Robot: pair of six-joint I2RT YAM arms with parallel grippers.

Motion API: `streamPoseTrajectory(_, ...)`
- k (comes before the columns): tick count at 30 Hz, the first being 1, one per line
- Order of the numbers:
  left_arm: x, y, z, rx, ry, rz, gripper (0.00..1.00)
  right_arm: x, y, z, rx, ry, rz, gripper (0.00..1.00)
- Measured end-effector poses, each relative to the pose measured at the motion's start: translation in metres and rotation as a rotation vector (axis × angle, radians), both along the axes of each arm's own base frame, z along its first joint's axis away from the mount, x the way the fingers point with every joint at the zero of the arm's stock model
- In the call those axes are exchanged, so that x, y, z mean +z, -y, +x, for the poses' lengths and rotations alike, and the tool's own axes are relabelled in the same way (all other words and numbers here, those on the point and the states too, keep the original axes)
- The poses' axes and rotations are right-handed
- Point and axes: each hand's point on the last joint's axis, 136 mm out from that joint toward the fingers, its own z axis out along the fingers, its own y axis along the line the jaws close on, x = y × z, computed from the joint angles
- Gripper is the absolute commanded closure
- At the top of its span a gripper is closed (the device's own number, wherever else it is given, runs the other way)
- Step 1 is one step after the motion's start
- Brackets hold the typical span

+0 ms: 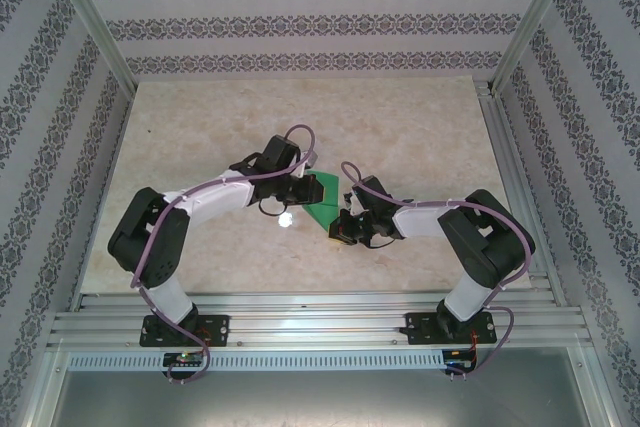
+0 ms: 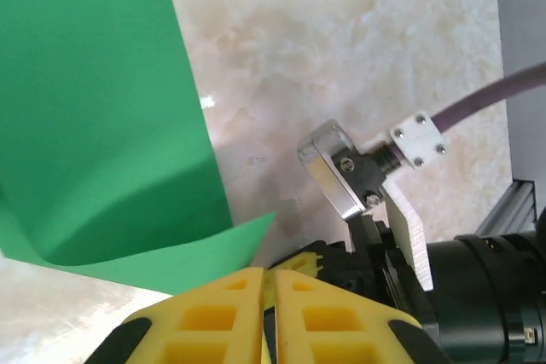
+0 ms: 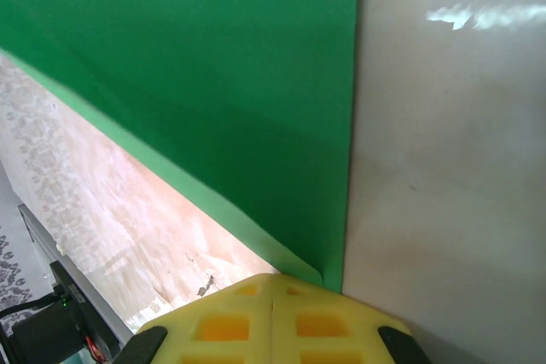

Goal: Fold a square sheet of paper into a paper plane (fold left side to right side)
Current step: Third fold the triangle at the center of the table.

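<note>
Clenched is the word for only one pair of jaws: the left gripper (image 2: pixel 264 277) has its yellow fingers still closing, not quite together, just below the sheet's lower edge, and the right gripper (image 3: pixel 273 283) is fully closed, with a corner of the sheet meeting its tips; whether either truly pinches paper I cannot tell. On the pale, marbled table (image 1: pixel 400 127) the task looks barely begun. The square sheet of paper (image 1: pixel 325 209) lies at the middle, between the two wrists, one side raised off the surface and curling over in a soft bend. No sharp crease shows, and nothing resembles a dart, so the left-to-right fold needs laying down and pressing, with every later fold left to do. Both arms reach inward with elbows thrown out to the sides. The left gripper (image 1: pixel 300 187) is at the sheet's left edge, and the right gripper (image 1: pixel 345 222) is low at its near right edge.
</note>
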Motion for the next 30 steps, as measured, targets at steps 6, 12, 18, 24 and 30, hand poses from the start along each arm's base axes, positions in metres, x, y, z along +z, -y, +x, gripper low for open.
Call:
streamPoseTrajectory(6, -0.033, 0.005, -0.019, -0.04, -0.091, 0.002, 0.93, 0.0, 0.0, 0.0, 0.0, 0.0, 0.0, 0.96)
streamPoseTrajectory(12, -0.052, 0.008, -0.028, -0.047, -0.142, 0.007, 0.94, 0.0, 0.0, 0.0, 0.0, -0.001, -0.001, 0.96)
streamPoseTrajectory(18, -0.058, 0.017, -0.029, -0.061, -0.143, -0.011, 0.94, 0.0, 0.0, 0.0, 0.0, -0.001, -0.002, 0.96)
streamPoseTrajectory(24, -0.061, 0.021, -0.033, -0.069, -0.151, -0.013, 0.94, 0.0, 0.0, 0.0, 0.001, -0.002, -0.002, 0.96)
streamPoseTrajectory(30, -0.07, 0.019, -0.031, -0.057, -0.153, 0.011, 0.95, 0.0, 0.001, 0.0, -0.001, -0.005, -0.008, 0.96)
